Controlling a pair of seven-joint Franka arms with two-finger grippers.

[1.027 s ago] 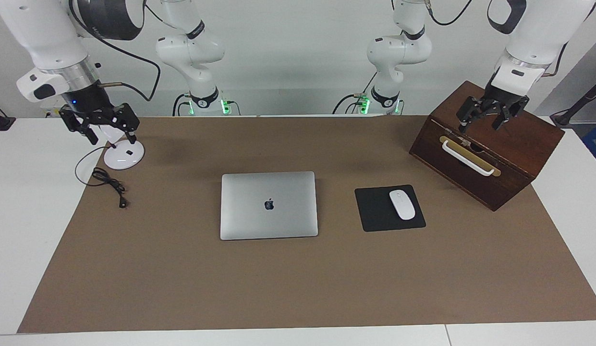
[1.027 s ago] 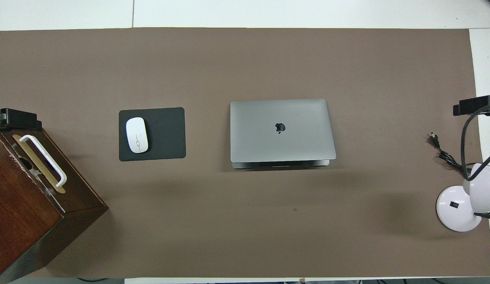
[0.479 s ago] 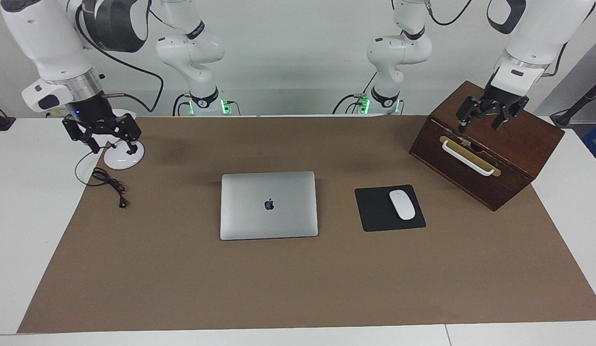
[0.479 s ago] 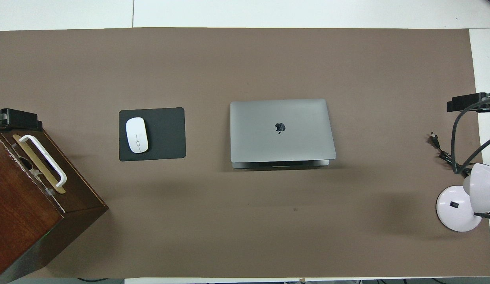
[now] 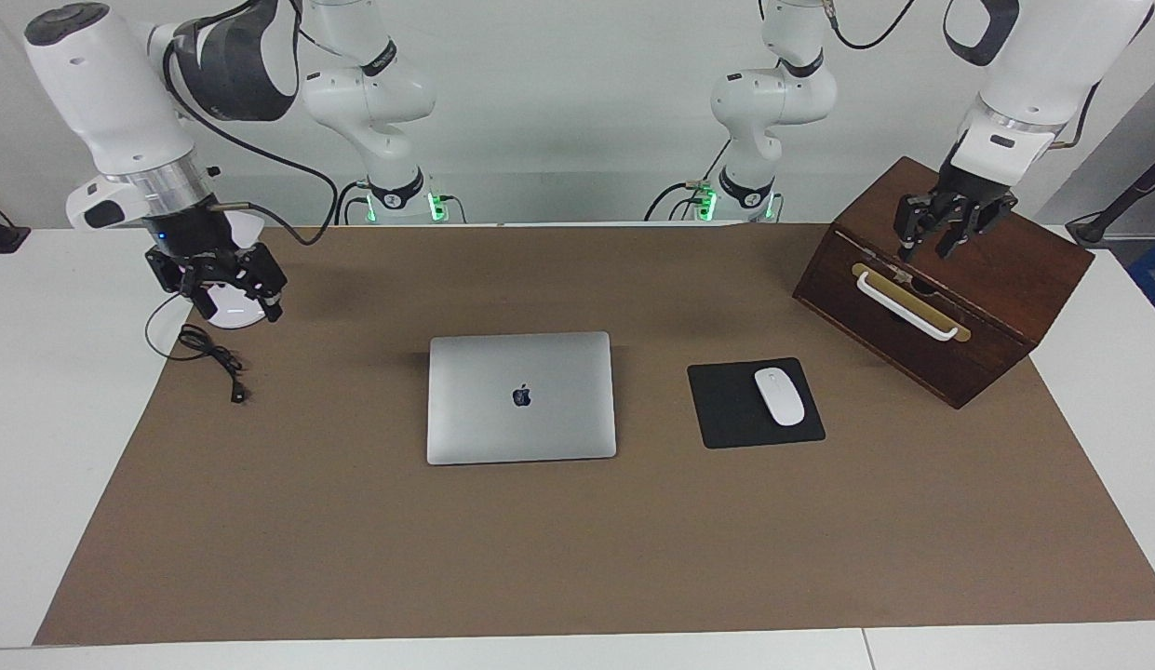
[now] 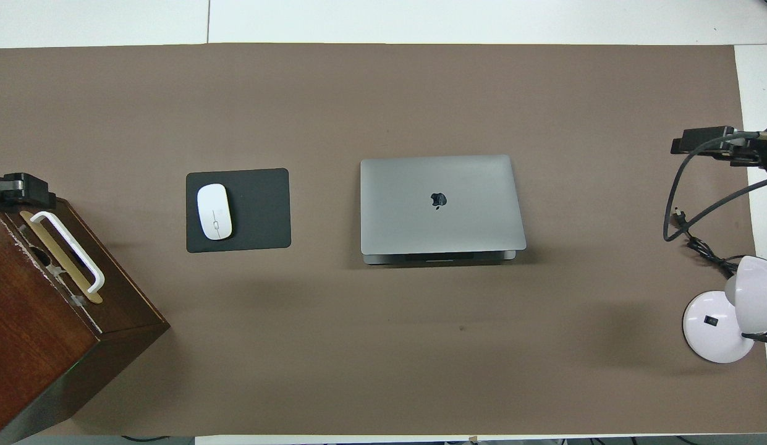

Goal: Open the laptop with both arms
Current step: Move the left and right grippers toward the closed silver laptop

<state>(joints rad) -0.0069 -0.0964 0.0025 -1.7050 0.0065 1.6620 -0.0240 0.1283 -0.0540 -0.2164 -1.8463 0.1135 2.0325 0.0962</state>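
The silver-grey laptop (image 5: 521, 395) (image 6: 442, 204) lies shut and flat in the middle of the brown mat, logo up. Neither gripper touches it. My right gripper (image 5: 239, 309) (image 6: 698, 142) hangs open and empty above the table near the black lamp cable, toward the right arm's end of the table. My left gripper (image 5: 926, 247) (image 6: 15, 188) hovers over the top of the wooden box, above its handle. Its fingers stand a little apart with nothing between them.
A black mouse pad (image 5: 726, 409) carrying a white mouse (image 5: 779, 395) lies beside the laptop, toward the left arm's end. A dark wooden box (image 5: 949, 307) with a white handle (image 5: 907, 307) stands past it. A white lamp (image 6: 717, 334) and its black cable (image 5: 214, 358) sit at the right arm's end.
My right gripper has come down and moved toward the laptop. My left gripper's fingers have narrowed while it stays over the box. The laptop has not moved.
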